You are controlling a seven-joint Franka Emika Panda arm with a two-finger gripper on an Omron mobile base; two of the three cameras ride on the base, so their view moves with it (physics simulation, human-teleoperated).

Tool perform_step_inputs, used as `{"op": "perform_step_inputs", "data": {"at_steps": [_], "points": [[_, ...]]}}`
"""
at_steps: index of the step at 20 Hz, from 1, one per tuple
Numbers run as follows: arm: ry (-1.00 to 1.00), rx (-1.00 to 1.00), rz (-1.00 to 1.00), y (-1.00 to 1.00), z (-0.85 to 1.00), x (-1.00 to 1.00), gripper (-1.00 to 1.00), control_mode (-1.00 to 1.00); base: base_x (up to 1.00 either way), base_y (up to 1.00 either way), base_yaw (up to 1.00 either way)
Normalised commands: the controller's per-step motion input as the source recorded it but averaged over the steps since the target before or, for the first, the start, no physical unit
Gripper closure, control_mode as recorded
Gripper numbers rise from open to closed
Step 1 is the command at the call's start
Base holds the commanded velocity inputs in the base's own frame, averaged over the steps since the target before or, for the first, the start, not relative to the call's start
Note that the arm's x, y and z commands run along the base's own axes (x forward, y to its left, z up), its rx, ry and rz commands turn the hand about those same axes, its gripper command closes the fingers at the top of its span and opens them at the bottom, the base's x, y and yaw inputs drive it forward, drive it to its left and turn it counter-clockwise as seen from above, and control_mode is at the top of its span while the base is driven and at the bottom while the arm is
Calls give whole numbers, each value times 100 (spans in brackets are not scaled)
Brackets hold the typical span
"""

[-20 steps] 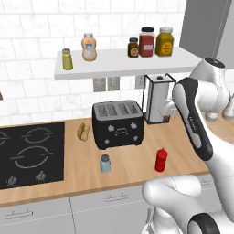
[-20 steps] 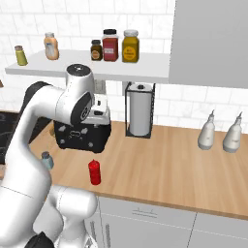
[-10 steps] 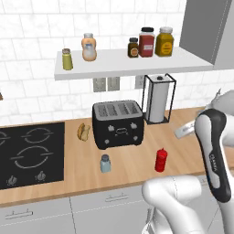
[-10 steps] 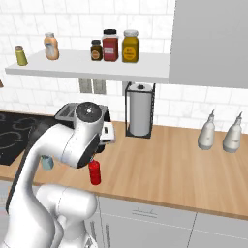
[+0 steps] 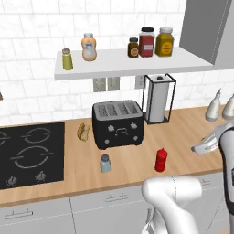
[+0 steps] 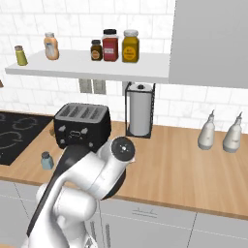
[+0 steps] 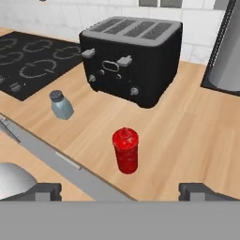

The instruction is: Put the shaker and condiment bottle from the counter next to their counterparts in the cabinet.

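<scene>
Left base view: the bottle (image 5: 161, 160) and shaker (image 5: 105, 163) stand free near the counter (image 5: 183, 132) edge, the counterparts (image 5: 89, 46) on the shelf (image 5: 137, 64).

Right base view: the shaker (image 6: 47, 160) stands left of the arm.

Hand view: the gripper (image 7: 119, 190), jaws spread and empty, faces the bottle (image 7: 125, 150), probably lining up a grasp.

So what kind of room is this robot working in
A simulated home kitchen, by the look of it: a black toaster and a black hob on a wooden counter, with jars on a wall shelf over white tiles.
</scene>
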Motion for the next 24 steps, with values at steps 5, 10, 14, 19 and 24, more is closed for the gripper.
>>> {"op": "perform_step_inputs", "data": {"at_steps": [5, 10, 14, 19, 24], "points": [[-6, 1, 19, -10, -19, 0, -100, -100, 0, 0, 0], [-5, 1, 44, 12, -54, 0, -100, -100, 0, 0, 0], [-2, 0, 19, 9, -7, 0, -100, -100, 0, 0, 0], [-13, -2, 11, 26, -20, 0, -100, -100, 0, 0, 0], [0, 0, 13, 37, -50, 4, -100, -100, 0, 0, 0]]}}
